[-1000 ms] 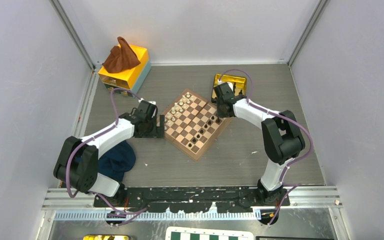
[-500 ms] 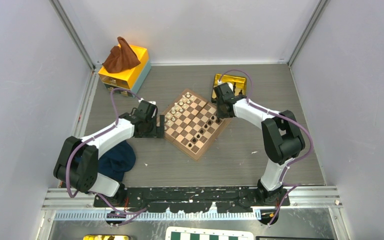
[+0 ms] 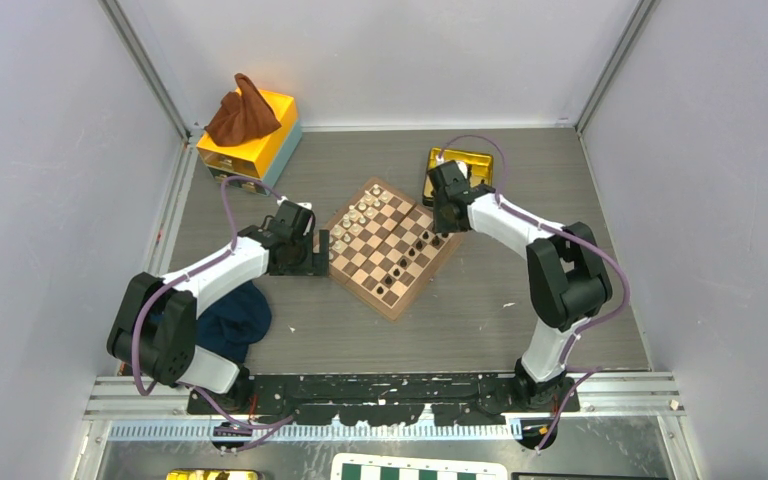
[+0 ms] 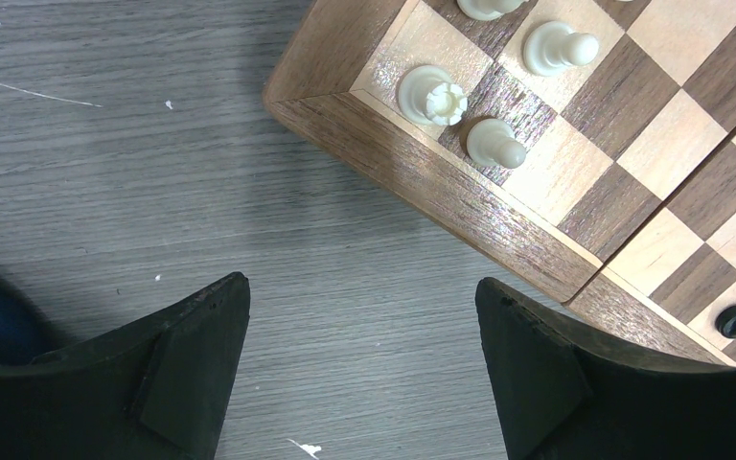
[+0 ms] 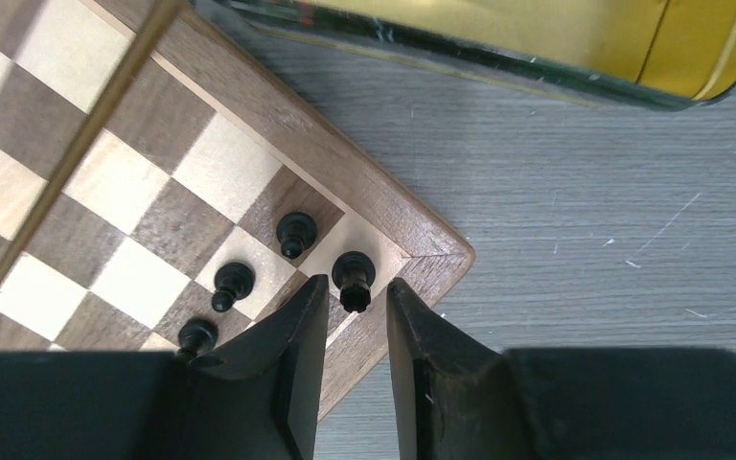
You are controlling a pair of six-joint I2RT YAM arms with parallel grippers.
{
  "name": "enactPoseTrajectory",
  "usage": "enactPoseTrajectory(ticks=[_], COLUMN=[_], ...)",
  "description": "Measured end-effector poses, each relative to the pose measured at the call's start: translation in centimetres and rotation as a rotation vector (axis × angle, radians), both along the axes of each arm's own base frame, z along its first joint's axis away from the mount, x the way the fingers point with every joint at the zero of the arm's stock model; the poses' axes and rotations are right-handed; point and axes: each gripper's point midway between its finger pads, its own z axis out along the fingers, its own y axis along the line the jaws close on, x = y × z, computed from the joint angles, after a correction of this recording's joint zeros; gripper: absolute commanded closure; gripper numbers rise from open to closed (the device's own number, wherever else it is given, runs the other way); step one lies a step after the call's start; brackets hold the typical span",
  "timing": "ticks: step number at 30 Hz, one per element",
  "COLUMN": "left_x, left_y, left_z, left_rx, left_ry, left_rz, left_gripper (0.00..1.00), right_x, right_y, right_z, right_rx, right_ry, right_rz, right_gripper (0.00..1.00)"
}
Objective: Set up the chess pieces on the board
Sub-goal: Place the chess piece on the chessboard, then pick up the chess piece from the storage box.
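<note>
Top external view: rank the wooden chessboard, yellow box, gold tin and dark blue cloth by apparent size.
1. brown-and-tan wooden chessboard
2. yellow rectangular box
3. dark blue cloth and gold metal tin: both are partly hidden and look close, so I won't rank them.
</note>
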Motion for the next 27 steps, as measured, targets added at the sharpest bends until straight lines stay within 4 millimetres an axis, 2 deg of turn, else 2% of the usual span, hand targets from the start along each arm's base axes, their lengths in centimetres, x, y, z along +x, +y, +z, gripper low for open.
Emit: enactPoseTrajectory(ticks=[3, 7, 11, 14, 16, 20, 23, 27], left_x=[0.0, 0.0, 0.0, 0.0, 0.0, 0.1, 0.1, 0.2], left_y=[0.0, 0.0, 0.0, 0.0, 0.1, 0.2, 0.4, 0.5], left_z=[0.0, 0.0, 0.0, 0.0, 0.0, 0.0, 0.0, 0.0], left_rx=[0.000, 0.000, 0.000, 0.002, 0.005, 0.012, 0.018, 0.025], left_ry=[0.000, 0.000, 0.000, 0.000, -0.001, -0.004, -0.006, -0.009], left_rz=[0.000, 0.000, 0.000, 0.001, 0.003, 0.007, 0.009, 0.011], left_gripper=[0.12, 0.12, 0.12, 0.12, 0.12, 0.12, 0.12, 0.12], right_x=[0.5, 1.8, 4.1, 5.9, 7.5, 10.6, 13.1, 14.9], right_y=[0.0, 0.1, 0.3, 0.4, 0.2, -0.8, -1.9, -3.1], right_z=[1.7, 5.4, 9.4, 11.4, 11.9, 10.6, 8.0, 4.4], right_rx=[0.001, 0.016, 0.032, 0.043, 0.048, 0.040, 0.033, 0.030], right_ry=[-0.028, -0.106, -0.201, -0.245, -0.262, -0.246, -0.202, -0.133], right_rz=[-0.007, -0.021, -0.041, -0.052, -0.068, -0.105, -0.134, -0.153], right_gripper=[0.57, 0.50, 0.48, 0.47, 0.47, 0.49, 0.51, 0.53])
